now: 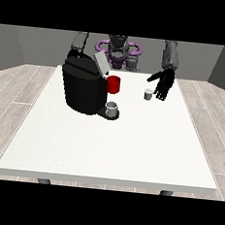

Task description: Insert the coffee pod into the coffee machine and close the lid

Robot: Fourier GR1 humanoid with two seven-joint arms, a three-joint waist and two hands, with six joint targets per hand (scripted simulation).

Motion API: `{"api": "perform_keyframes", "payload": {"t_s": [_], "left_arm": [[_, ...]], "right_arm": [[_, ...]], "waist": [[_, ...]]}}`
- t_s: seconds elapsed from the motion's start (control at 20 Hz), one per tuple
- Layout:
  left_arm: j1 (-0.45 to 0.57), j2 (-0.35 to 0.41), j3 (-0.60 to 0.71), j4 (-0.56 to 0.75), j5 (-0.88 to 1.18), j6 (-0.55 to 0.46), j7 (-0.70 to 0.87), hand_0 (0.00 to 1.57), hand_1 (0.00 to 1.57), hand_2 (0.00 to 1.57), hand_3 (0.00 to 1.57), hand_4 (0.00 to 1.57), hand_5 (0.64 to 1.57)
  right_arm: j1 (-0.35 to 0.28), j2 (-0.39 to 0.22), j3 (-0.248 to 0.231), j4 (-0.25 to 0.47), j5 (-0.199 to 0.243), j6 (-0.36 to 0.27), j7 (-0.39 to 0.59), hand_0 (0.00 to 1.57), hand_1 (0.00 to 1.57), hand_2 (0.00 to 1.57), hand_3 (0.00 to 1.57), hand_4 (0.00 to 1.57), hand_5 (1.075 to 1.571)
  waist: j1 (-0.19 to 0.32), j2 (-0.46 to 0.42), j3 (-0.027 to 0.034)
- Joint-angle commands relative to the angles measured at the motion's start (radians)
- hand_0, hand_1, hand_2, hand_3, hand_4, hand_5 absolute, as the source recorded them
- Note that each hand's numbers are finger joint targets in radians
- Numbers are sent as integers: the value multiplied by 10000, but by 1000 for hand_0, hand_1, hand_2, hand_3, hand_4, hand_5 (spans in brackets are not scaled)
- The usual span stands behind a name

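A black coffee machine [82, 88] stands on the white table [111, 143] at the view's left, its grey lid [101, 62] raised and tilted. A small grey coffee pod [148, 94] sits on the table right of the machine. The hand at the view's right [163, 83] hangs just right of the pod with straight fingers pointing down, a small gap apart from it. The hand at the view's left is mostly hidden behind the machine; only its top shows below the arm.
The machine's red pod holder juts from its right side. A grey cup [112, 109] sits on the machine's drip tray. The table's near half is bare white surface.
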Motion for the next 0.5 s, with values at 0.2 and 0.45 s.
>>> {"api": "perform_keyframes", "payload": {"t_s": [0.2, 0.45], "left_arm": [[-700, -550, -185, 1534, -1381, 1293, -906, 946, 946, 967, 665, 0, 1571], [-1358, -614, -711, 1529, -2424, 1831, -798, 1071, 1071, 1132, 931, 465, 1571]], "right_arm": [[-417, -2, -3, 635, 25, 151, 317, 0, 0, 0, 0, 0, 1571], [-802, 126, -98, 1533, 460, -420, -104, 0, 0, 0, 0, 0, 1571]], "waist": [[192, -235, -1], [264, 80, 1]]}}
